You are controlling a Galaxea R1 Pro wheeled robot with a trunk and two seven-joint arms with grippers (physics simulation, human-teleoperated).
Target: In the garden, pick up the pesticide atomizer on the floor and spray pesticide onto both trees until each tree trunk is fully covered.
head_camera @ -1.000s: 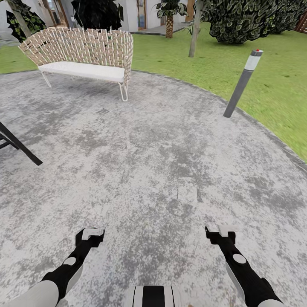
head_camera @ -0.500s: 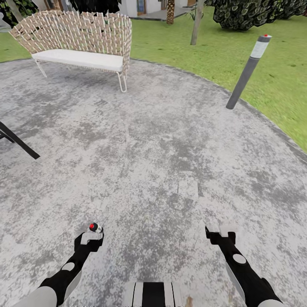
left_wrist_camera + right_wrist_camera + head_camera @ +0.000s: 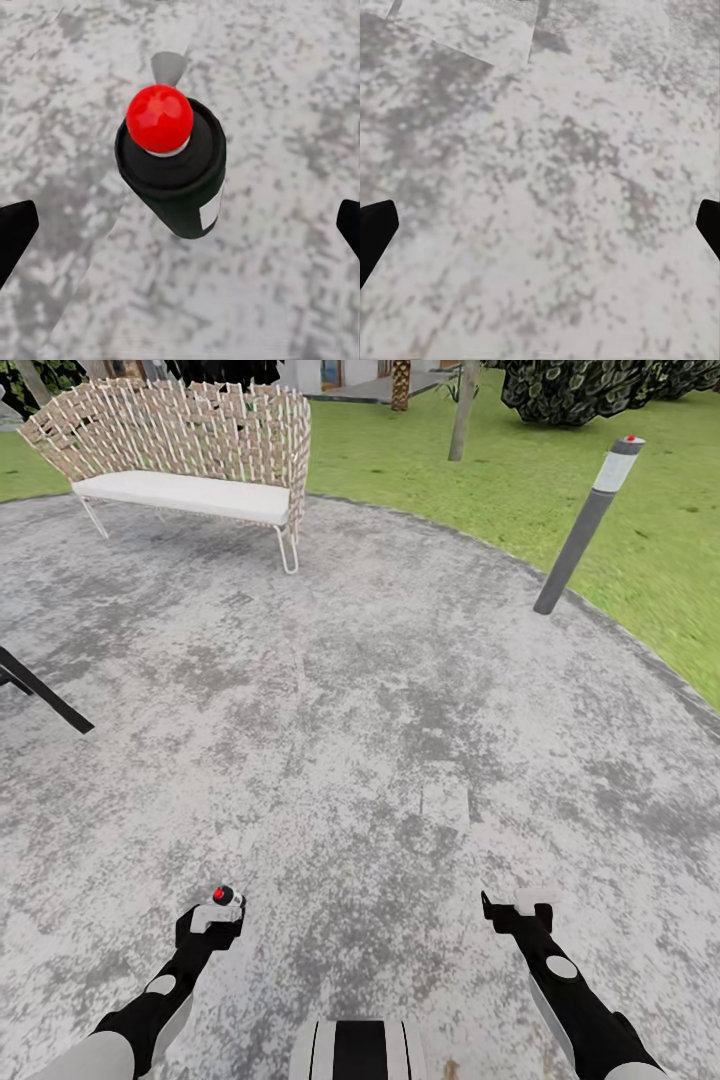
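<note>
Step in hand: I judge this the approach to the pickup; the pesticide atomizer (image 3: 171, 169) is not yet grasped.
My left gripper (image 3: 180, 225): fingers spread wide, dark tips at either side of the wrist view, the atomizer between them and untouched.
Atomizer: dark cylindrical body with a red knob on top, standing on the mottled grey paving (image 3: 380, 690), just ahead of my left gripper (image 3: 214, 916) in the head view.
My right gripper (image 3: 520, 908): spread open too, holding nothing, bare paving beneath.
Next move: lower the left fingers around the dark body, close below the knob, then lift.
Containers: the atomizer alone; its contents cannot be seen.
Farther off: a bollard lamp (image 3: 587, 525) at the paving's right edge, a woven bench (image 3: 185, 455) at the far edge.
Beyond on the grass: one smooth trunk (image 3: 462, 410).
</note>
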